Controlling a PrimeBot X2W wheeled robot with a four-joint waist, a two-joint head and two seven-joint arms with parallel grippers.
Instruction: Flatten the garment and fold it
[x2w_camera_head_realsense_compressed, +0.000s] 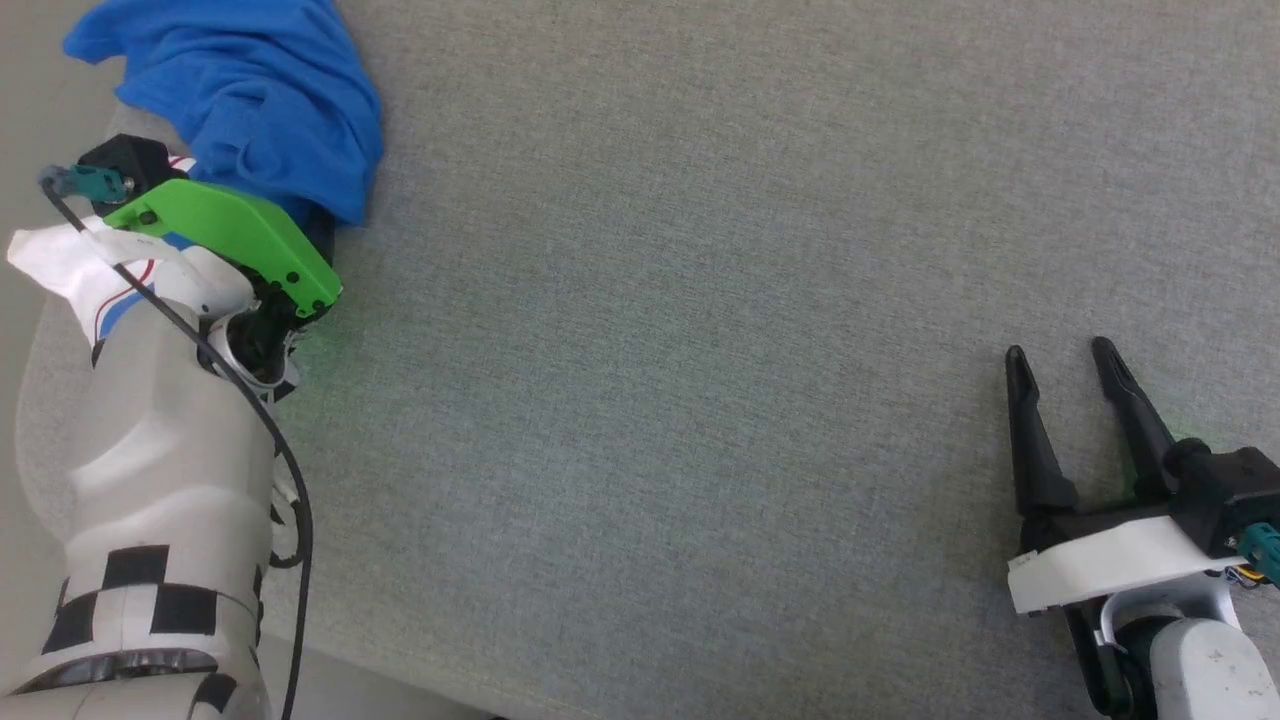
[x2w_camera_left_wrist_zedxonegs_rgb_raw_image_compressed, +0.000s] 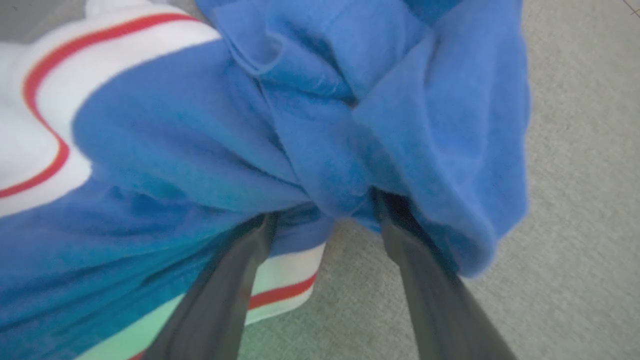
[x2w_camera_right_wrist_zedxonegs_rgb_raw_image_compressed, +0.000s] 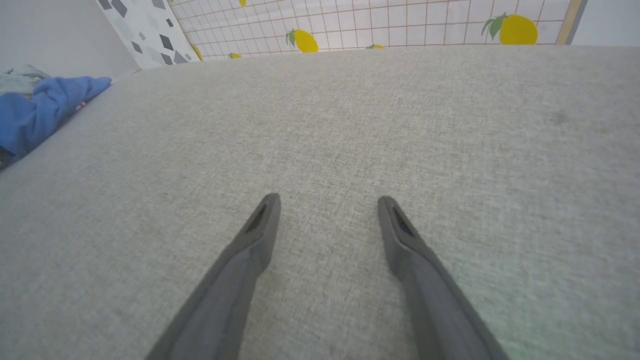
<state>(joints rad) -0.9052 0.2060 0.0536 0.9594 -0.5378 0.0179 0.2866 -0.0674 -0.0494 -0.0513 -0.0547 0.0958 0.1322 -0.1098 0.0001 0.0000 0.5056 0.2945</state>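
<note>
Two dark fingers of the left gripper stand apart, their tips buried in the bunched folds of the blue T-shirt. The shirt heaps over and ahead of them and blocks the way forward. Its white sleeve with a red stripe lies off to one side of the fingers. The right gripper, well apart from the shirt, also has its fingers spread, over the bare grey cloth surface. Beyond that surface's far edge, ahead of the right gripper, stands a lemon-print screen.
</note>
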